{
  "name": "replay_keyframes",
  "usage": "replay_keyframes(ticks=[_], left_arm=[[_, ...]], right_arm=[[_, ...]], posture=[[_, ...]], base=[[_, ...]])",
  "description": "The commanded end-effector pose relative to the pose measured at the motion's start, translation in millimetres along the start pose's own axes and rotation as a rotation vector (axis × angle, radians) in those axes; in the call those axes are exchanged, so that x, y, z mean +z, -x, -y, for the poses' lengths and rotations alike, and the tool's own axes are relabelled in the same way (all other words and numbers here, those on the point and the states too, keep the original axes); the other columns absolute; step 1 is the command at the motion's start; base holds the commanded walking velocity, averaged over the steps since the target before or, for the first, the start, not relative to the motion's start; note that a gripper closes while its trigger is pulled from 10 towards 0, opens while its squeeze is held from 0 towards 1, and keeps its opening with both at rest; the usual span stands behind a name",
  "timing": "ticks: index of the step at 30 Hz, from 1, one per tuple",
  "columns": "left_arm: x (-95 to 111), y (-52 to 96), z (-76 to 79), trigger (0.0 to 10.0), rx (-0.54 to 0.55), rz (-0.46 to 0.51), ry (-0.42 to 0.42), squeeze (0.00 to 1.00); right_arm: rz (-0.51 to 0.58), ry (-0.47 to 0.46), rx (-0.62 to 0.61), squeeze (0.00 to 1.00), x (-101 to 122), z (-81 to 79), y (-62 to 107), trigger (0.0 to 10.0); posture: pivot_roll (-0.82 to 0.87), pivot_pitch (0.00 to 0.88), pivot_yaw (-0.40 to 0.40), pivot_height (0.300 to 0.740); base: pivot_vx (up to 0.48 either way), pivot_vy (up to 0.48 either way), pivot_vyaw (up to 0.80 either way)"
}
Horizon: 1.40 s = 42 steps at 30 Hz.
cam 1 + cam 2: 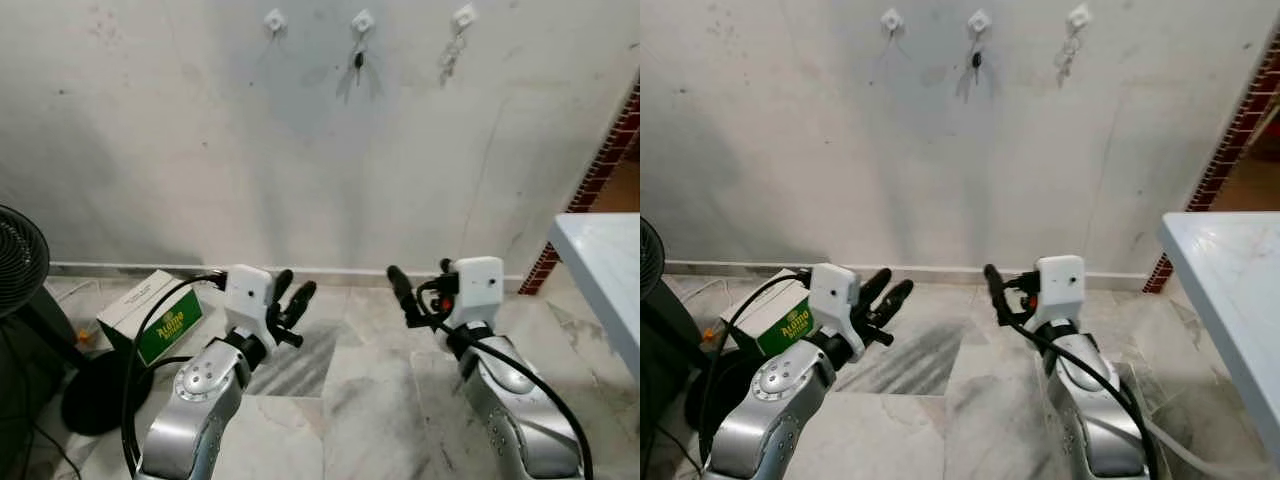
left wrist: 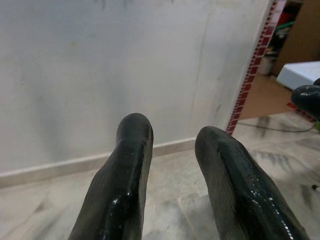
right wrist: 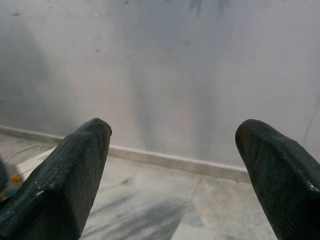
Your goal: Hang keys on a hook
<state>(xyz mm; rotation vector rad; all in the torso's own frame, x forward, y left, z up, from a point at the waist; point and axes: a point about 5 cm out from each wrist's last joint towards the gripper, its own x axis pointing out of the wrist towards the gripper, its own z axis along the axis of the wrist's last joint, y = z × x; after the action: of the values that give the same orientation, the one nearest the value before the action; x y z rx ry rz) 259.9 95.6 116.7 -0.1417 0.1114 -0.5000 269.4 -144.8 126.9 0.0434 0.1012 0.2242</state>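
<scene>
A lived-in room of a home, by its entry or hallway wall. At twelve o'clock stands a scuffed, whitewashed wall [image 1: 300, 150] carrying three small white hooks [image 1: 363, 20] in a row, with keys [image 1: 358, 62] hanging from the middle one and another bunch [image 1: 450, 55] from the one at one o'clock. The floor [image 1: 340, 370] is veined marble tile. A black pedestal fan [image 1: 20, 265] stands at nine o'clock beside a green and white carton [image 1: 150, 312]. A red brick doorway edge [image 1: 600, 170] and a pale table corner [image 1: 605, 270] sit at three o'clock.

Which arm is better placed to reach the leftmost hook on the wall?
Left. The left gripper sits almost below the leftmost hook; the right gripper is off to the side, nearer the rightmost hook. Both are open and empty.
</scene>
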Motion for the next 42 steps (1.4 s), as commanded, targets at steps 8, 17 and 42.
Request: replay_keyframes(ticks=[8, 17, 42], left_arm=[[0, -3.3, -5.0, 10.0, 0.023, -0.011, -0.006, 0.00], [1, -6.6, -7.0, 10.0, 0.027, -0.007, -0.006, 0.00], [1, -12.8, -4.1, 10.0, -0.013, -0.004, -0.039, 0.00]], right_arm=[[0.003, -0.003, -0.016, 0.00, 2, 3.4, 0.7, 10.0], [0.004, -0.005, -0.016, 0.00, 2, 2.9, -0.4, 10.0], [0.030, -0.006, -0.024, 0.00, 6, -1.8, -2.4, 10.0]], posture=[[-0.09, 0.000, 0.080, 0.740], [-0.09, 0.000, 0.086, 0.740], [-0.11, 0.000, 0.119, 0.740]], base=[[0.000, 0.000, 0.00], [0.000, 0.149, -0.53], [0.000, 0.403, -0.78]])
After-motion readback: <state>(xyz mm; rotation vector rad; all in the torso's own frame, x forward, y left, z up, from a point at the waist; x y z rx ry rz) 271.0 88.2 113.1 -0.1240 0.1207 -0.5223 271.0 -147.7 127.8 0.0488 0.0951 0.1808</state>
